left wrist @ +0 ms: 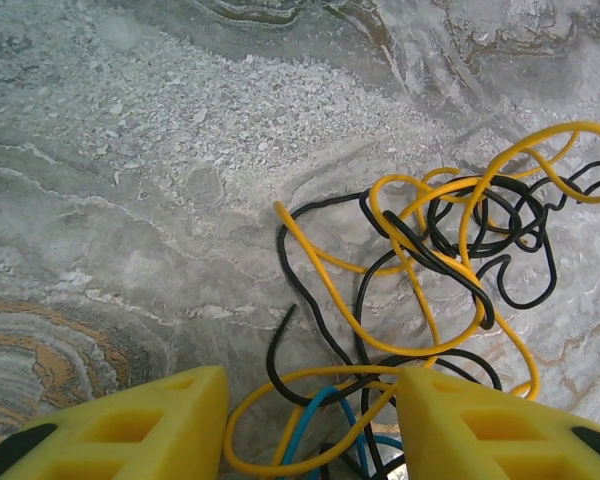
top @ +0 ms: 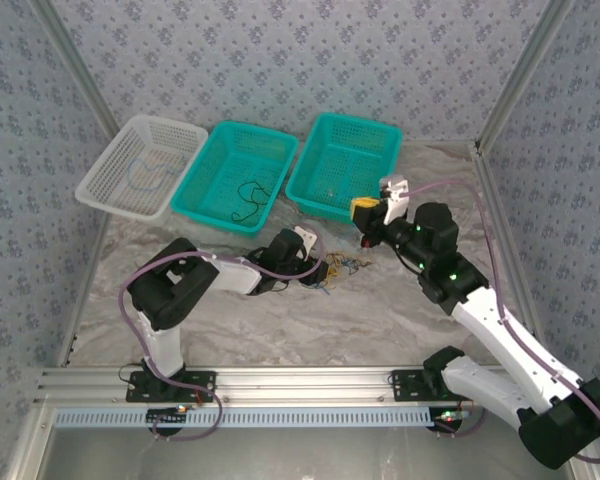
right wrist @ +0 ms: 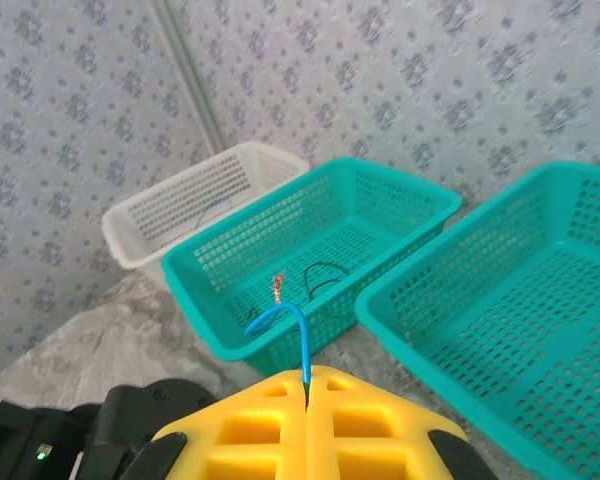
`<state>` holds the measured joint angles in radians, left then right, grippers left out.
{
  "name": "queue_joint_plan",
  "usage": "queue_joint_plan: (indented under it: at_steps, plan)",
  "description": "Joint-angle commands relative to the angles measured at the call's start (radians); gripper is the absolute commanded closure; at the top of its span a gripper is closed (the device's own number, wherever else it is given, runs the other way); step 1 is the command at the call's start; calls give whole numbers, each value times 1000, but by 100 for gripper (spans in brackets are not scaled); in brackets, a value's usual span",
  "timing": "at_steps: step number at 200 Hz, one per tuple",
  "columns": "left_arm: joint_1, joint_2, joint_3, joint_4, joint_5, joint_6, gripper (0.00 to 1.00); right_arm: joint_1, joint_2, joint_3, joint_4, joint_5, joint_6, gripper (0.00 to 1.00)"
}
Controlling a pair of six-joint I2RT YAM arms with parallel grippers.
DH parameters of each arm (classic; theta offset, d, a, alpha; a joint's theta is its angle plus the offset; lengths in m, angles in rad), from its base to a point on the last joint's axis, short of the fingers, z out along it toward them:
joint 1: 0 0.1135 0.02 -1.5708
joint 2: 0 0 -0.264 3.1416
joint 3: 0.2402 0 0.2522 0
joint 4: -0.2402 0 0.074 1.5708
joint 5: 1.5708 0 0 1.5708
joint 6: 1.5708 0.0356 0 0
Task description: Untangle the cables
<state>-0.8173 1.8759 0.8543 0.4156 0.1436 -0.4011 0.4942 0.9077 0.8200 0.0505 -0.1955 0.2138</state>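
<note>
Cables, part-sorted. Beyond the tangle (left wrist: pixel 430 270): blue one (top: pixel 145 175) in white basket (top: pixel 102 158), black one (top: pixel 248 195) in teal basket (top: pixel 196 165). My right fingers (right wrist: pixel 260 420) pinch a blue cable (right wrist: pixel 298 330); left fingers (left wrist: pixel 170 420) gape astride the tangle.

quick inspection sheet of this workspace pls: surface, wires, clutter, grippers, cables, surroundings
surface: marbled sheet, wrinkled
job's things: tangle of yellow, black and blue wires on the sheet; blue loop in white basket; black wire in middle teal basket; right teal basket, contents too small to tell
clutter: nothing seen
grippers: left gripper open, fingers straddling the tangle; right gripper shut on blue wire, raised facing the baskets
cables: purple cables run along both arms
surroundings: patterned walls, metal frame
</note>
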Motion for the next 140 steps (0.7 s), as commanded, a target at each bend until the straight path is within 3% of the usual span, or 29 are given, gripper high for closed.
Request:
queue_joint_plan:
  at_steps: [1,57,82,140]
  plan:
    - [6,35,-7,-127,-52,-21,51,-34,-41,55,39,27,25,100]
    - [7,23,-3,-136,-34,-9,48,-89,-33,149,-34,21,1,100]
    - [6,-44,-16,-135,17,2,44,-93,5,167,-54,25,0,100]
    - [7,-254,-104,-79,11,-14,33,-97,104,209,-78,44,26,100]
